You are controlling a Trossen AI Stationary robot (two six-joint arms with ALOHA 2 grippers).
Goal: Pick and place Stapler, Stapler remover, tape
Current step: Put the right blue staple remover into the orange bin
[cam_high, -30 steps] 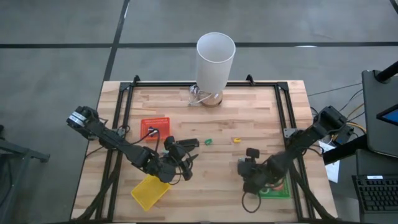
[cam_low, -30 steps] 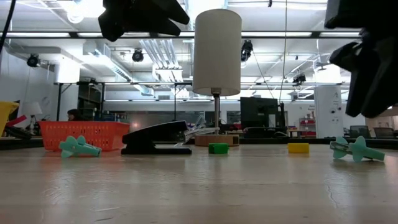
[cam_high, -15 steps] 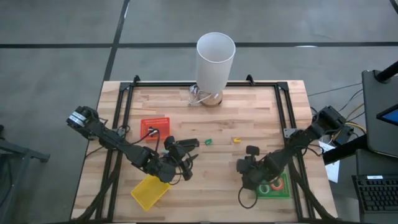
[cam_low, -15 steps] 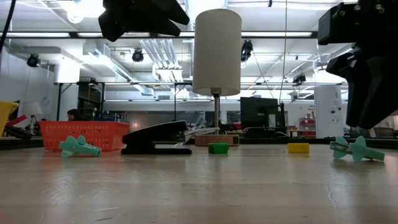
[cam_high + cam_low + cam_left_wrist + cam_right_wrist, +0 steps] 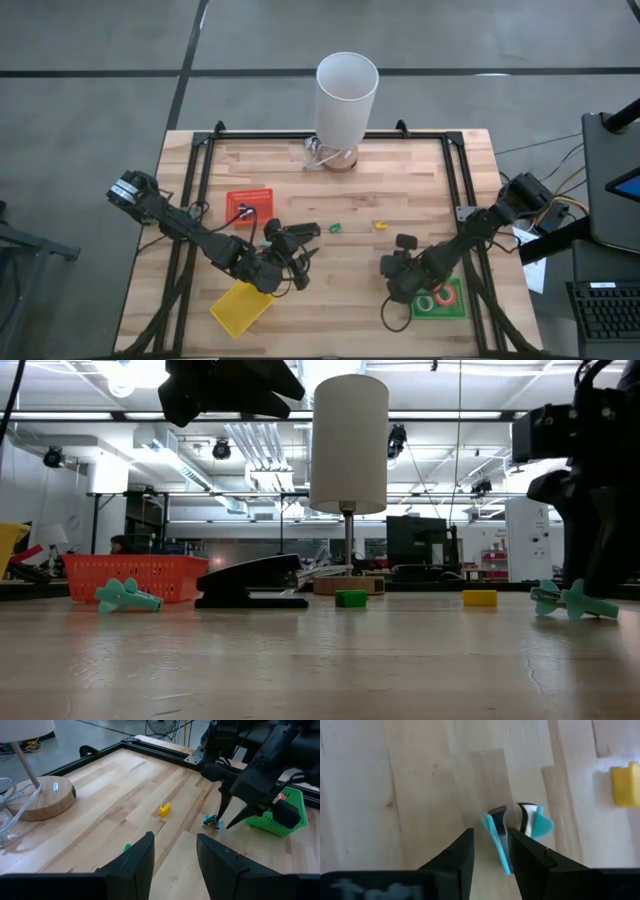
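Right gripper [image 5: 490, 847], fingers parted narrowly and empty, hangs over teal staple remover [image 5: 512, 832], just beside green tray [image 5: 447, 303]. Centre the fingers across its body before closing. Left gripper [image 5: 172, 852] open, idle.

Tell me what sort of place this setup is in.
Probably a lab or workshop: a wooden table framed by black rails, strip lights and ducting on an open ceiling, and equipment racks across the room behind.

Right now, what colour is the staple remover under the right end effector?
Teal staple remover with grey metal claws, clearest in the right wrist view.
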